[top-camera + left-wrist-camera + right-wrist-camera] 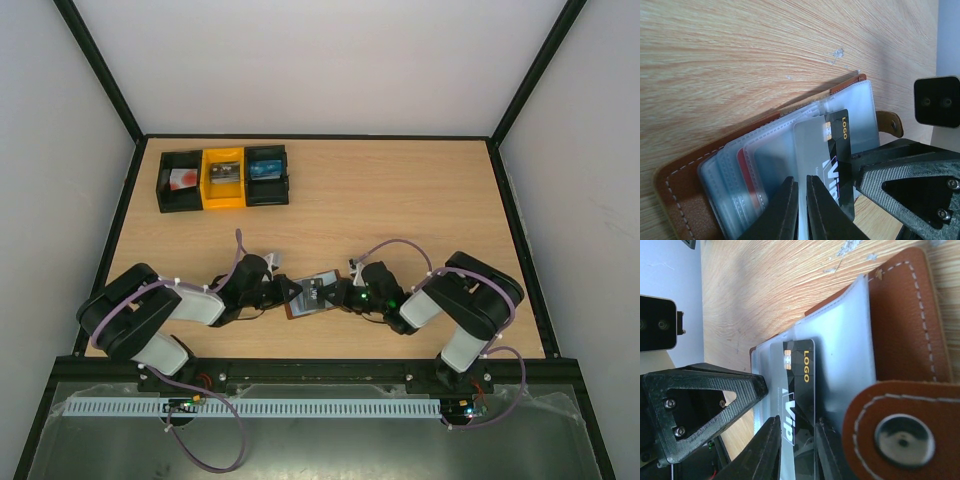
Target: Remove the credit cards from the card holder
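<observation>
So the card holder is lying open on the table, near edge, about the middle, right between the two grippers. Brown leather cover underneath, and a fan of clear plastic sleeves spread on top of it. Its little brown tab with the metal snap sticks out on the right side.

One black card sits on top of the sleeves, gold "LOGO" print, a chip, and big "VIP" lettering. One of the sleeves further left has something red in it, can't tell what.

The right gripper comes in from the right and has its two fingers closing on the right end of the black card, one on each face. The left gripper comes in from the left and is pinched nearly together on the left edge of the black card, with just a thin pale edge showing in the gap.

Way off in the far left corner there's a row of three small bins, touching side by side. The left black bin has a white and red thing in it, the yellow bin has something greyish, and the right black bin has something blue. They're too small to tell what any of those actually are.
</observation>
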You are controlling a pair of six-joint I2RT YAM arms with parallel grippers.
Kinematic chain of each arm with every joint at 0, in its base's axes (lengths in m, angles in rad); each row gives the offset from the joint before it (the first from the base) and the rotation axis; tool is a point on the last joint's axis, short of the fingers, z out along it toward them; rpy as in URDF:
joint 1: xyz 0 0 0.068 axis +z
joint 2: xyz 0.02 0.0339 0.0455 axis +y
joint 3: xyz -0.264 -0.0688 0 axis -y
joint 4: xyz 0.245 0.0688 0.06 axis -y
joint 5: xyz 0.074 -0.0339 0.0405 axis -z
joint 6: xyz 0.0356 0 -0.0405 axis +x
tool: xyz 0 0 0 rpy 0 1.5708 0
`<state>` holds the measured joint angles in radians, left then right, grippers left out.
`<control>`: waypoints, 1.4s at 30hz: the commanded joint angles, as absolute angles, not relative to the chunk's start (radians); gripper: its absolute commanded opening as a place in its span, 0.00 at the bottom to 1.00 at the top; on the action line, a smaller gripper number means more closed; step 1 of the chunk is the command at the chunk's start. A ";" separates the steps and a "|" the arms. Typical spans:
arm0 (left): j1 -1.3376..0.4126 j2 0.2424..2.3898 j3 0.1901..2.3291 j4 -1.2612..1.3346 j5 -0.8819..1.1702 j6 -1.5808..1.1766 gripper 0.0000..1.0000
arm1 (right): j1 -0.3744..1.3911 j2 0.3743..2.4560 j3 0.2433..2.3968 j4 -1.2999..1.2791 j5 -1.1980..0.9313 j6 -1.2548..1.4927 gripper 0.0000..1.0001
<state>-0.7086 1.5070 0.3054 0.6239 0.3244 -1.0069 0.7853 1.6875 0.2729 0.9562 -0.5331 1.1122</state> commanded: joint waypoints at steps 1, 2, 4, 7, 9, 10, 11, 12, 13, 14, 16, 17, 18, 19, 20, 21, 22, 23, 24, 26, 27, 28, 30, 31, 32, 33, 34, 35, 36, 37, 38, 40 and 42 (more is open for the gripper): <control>-0.713 1.536 0.265 0.533 0.300 -1.008 0.08 | 0.783 1.721 0.275 0.961 -0.533 1.121 0.19; -0.712 1.535 0.266 0.533 0.301 -1.010 0.08 | 0.783 1.724 0.274 0.965 -0.533 1.122 0.16; -0.712 1.534 0.267 0.533 0.301 -1.011 0.08 | 0.784 1.726 0.274 0.968 -0.535 1.121 0.11; -0.712 1.533 0.268 0.526 0.297 -1.011 0.08 | 0.783 1.719 0.269 0.962 -0.524 1.111 0.02; -0.712 1.537 0.271 0.522 0.297 -1.010 0.08 | 0.784 1.702 0.263 0.945 -0.506 1.101 0.02; -0.712 1.538 0.272 0.521 0.297 -1.008 0.08 | 0.783 1.691 0.255 0.938 -0.495 1.098 0.02; -0.712 1.541 0.274 0.520 0.297 -1.007 0.08 | 0.783 1.679 0.242 0.937 -0.486 1.098 0.02; -0.712 1.543 0.276 0.519 0.298 -1.005 0.08 | 0.783 1.666 0.226 0.936 -0.476 1.098 0.02; -0.712 1.545 0.277 0.516 0.299 -1.003 0.08 | 0.783 1.651 0.215 0.934 -0.470 1.096 0.02; -0.712 1.546 0.281 0.516 0.300 -1.002 0.08 | 0.780 1.636 0.204 0.923 -0.463 1.092 0.02; -0.712 1.548 0.288 0.511 0.300 -1.002 0.08 | 0.781 1.594 0.202 0.880 -0.449 1.073 0.02; -0.712 1.548 0.294 0.511 0.303 -1.002 0.08 | 0.779 1.570 0.202 0.853 -0.439 1.060 0.02; -0.712 1.548 0.297 0.512 0.306 -1.001 0.08 | 0.779 1.546 0.205 0.809 -0.428 1.039 0.02; -0.713 1.548 0.301 0.512 0.309 -1.001 0.08 | 0.779 1.523 0.209 0.769 -0.413 1.025 0.02; -0.713 1.548 0.302 0.514 0.312 -1.003 0.08 | 0.778 1.498 0.212 0.733 -0.397 1.009 0.02; -0.713 1.547 0.302 0.517 0.317 -1.003 0.08 | 0.779 1.476 0.214 0.705 -0.383 0.996 0.02; -0.712 1.546 0.300 0.521 0.321 -1.003 0.08 | 0.779 1.455 0.216 0.676 -0.370 0.982 0.02; -0.712 1.542 0.300 0.518 0.322 -1.004 0.08 | 0.779 1.435 0.222 0.646 -0.359 0.967 0.02; -0.712 1.537 0.301 0.514 0.321 -1.003 0.09 | 0.779 1.415 0.231 0.607 -0.341 0.952 0.02; -0.712 1.526 0.311 0.496 0.318 -0.996 0.11 | 0.779 1.370 0.244 0.535 -0.307 0.923 0.02; -0.712 1.514 0.319 0.486 0.318 -0.995 0.12 | 0.779 1.338 0.247 0.505 -0.292 0.909 0.02; -0.712 1.508 0.324 0.477 0.319 -0.992 0.14 | 0.779 1.319 0.248 0.480 -0.280 0.897 0.02; -0.712 1.478 0.339 0.461 0.323 -0.992 0.19 | 0.779 1.268 0.249 0.429 -0.271 0.875 0.02; -0.713 1.459 0.345 0.448 0.323 -0.992 0.21 | 0.778 1.232 0.251 0.408 -0.276 0.861 0.02; -0.713 1.440 0.354 0.430 0.323 -0.991 0.25 | 0.778 1.208 0.253 0.384 -0.281 0.848 0.02; -0.713 1.419 0.360 0.418 0.326 -0.986 0.30 | 0.778 1.180 0.256 0.358 -0.288 0.832 0.02; -0.713 1.395 0.365 0.406 0.330 -0.981 0.35 | 0.779 1.152 0.258 0.330 -0.298 0.815 0.02; -0.713 1.373 0.375 0.389 0.334 -0.973 0.40 | 0.778 1.126 0.264 0.305 -0.312 0.796 0.02; -0.713 1.344 0.387 0.364 0.335 -0.960 0.45 | 0.779 1.097 0.271 0.275 -0.322 0.778 0.02; -0.713 1.320 0.404 0.342 0.339 -0.943 0.48 | 0.779 1.070 0.278 0.244 -0.335 0.759 0.02; -0.713 1.292 0.419 0.317 0.346 -0.925 0.52 | 0.779 1.043 0.290 0.218 -0.351 0.733 0.02; -0.712 1.243 0.460 0.258 0.365 -0.872 0.59 | 0.779 0.991 0.311 0.151 -0.386 0.695 0.02; -0.712 1.191 0.502 0.185 0.379 -0.818 0.64 | 0.779 0.943 0.334 0.102 -0.425 0.661 0.02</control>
<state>-0.7086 1.2839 0.4126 0.3264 0.3470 -0.9325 0.7826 1.0241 0.2722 0.2558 -0.3573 0.7708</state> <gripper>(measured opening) 0.599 0.022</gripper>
